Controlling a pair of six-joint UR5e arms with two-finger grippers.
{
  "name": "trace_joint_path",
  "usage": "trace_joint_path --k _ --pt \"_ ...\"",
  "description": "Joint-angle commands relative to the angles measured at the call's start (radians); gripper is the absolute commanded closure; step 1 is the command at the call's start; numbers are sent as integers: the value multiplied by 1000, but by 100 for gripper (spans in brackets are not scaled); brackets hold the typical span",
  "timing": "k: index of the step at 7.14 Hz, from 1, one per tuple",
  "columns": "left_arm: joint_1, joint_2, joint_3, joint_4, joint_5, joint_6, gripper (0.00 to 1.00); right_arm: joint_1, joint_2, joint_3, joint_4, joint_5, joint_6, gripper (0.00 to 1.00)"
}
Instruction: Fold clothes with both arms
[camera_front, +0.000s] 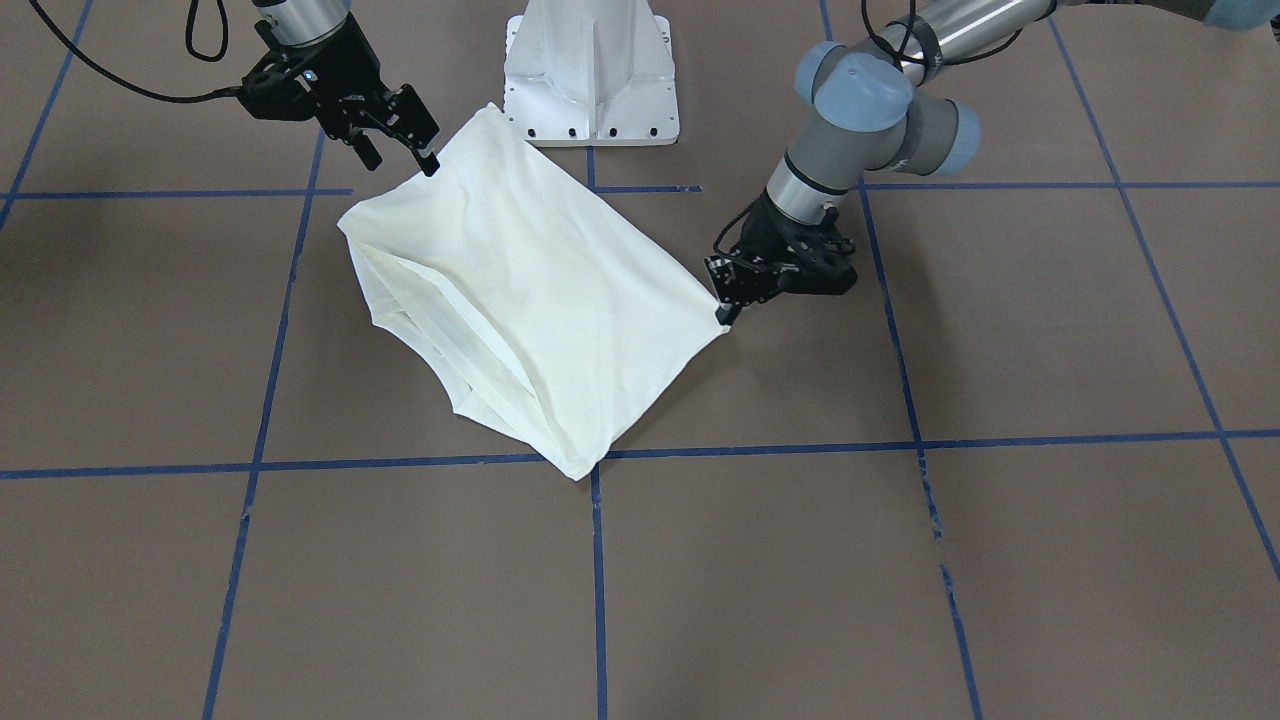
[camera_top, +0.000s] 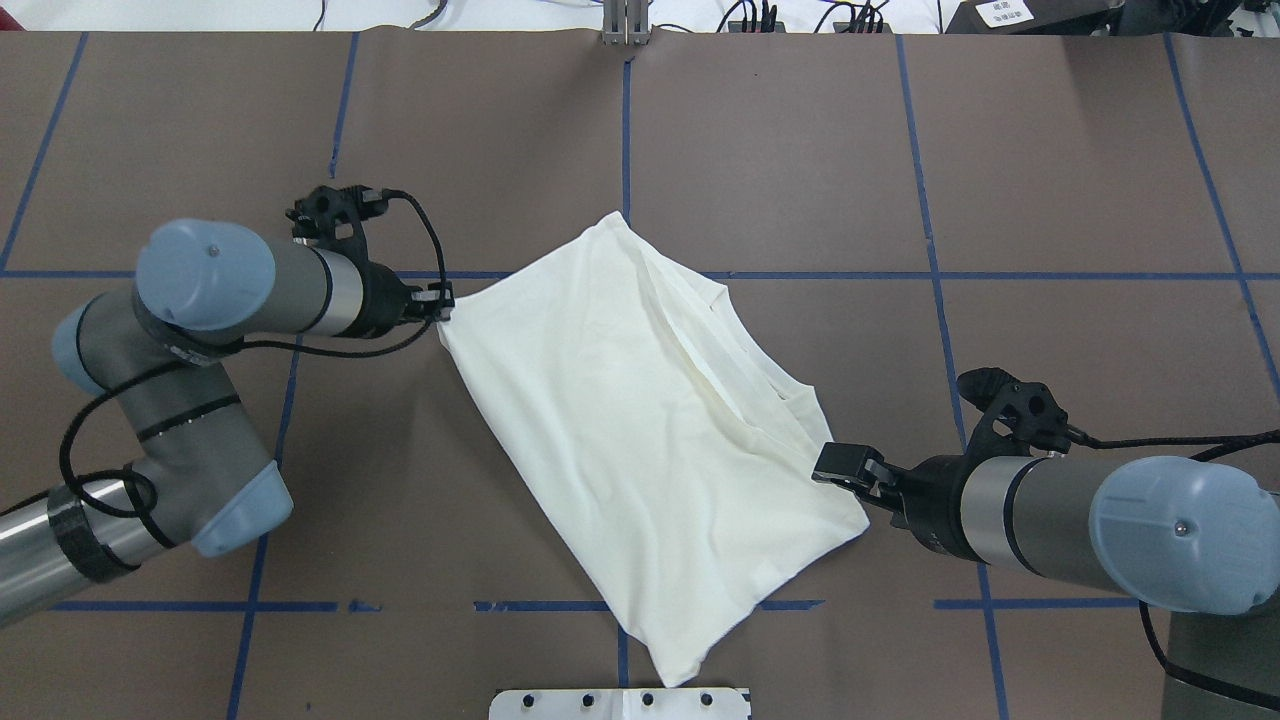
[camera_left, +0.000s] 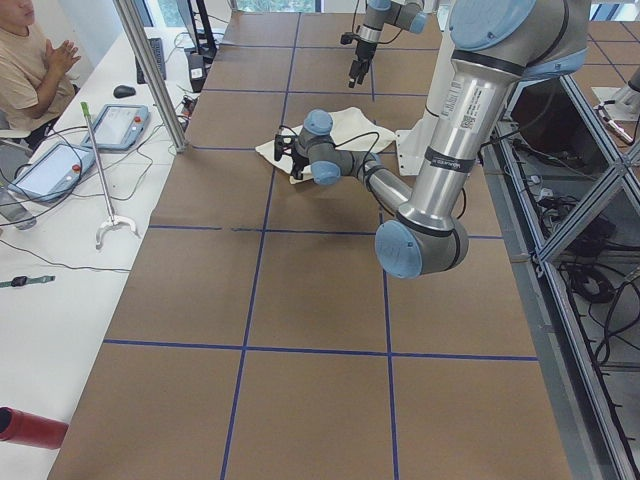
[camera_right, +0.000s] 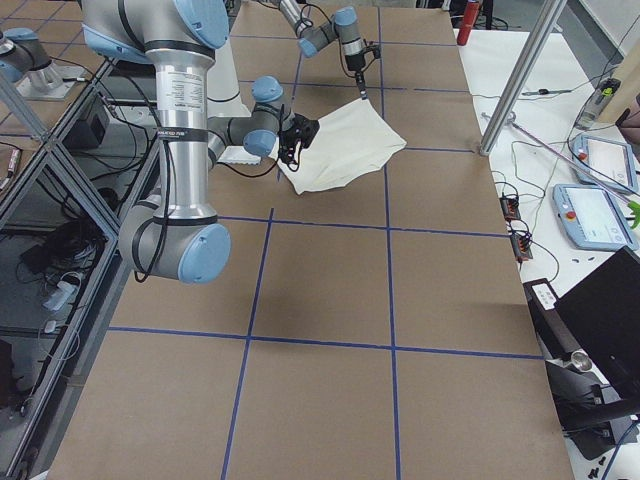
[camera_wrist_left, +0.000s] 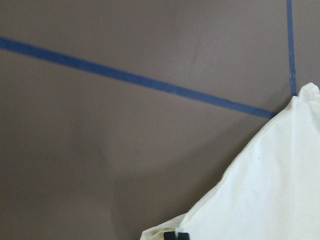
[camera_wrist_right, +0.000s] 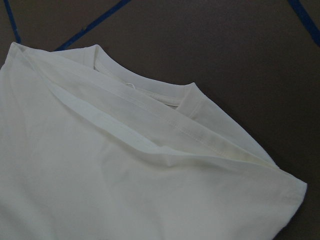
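The clothes are one cream shirt (camera_front: 520, 290) (camera_top: 640, 430), folded into a slanted rectangle, plain side up, flat on the brown table. Its neckband and layered hems show in the right wrist view (camera_wrist_right: 145, 90). My left gripper (camera_front: 725, 313) (camera_top: 443, 305) is shut on one corner of the shirt, low at the table. A black fingertip (camera_wrist_left: 176, 235) shows at that corner in the left wrist view. My right gripper (camera_front: 400, 158) (camera_top: 845, 465) hovers open over the opposite edge, its fingers apart and holding nothing.
The white pedestal base (camera_front: 592, 75) stands just behind the shirt. Blue tape lines (camera_top: 930, 275) divide the table. Beside the table is a bench with a seated person (camera_left: 30, 70), control tablets (camera_left: 125, 125) and a metal post (camera_left: 150, 75).
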Motion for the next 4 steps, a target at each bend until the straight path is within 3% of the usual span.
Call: trace_joint_path --k 1,3,4 --pt "-139 -191 282 -91 -65 99 100 9 3 0 0 1 0 0" --pt "-175 -366 590 -228 -61 122 100 9 64 -38 -5 -11 1 0" --pt "-182 -371 583 -233 -64 119 67 17 145 -109 -14 -16 1 0"
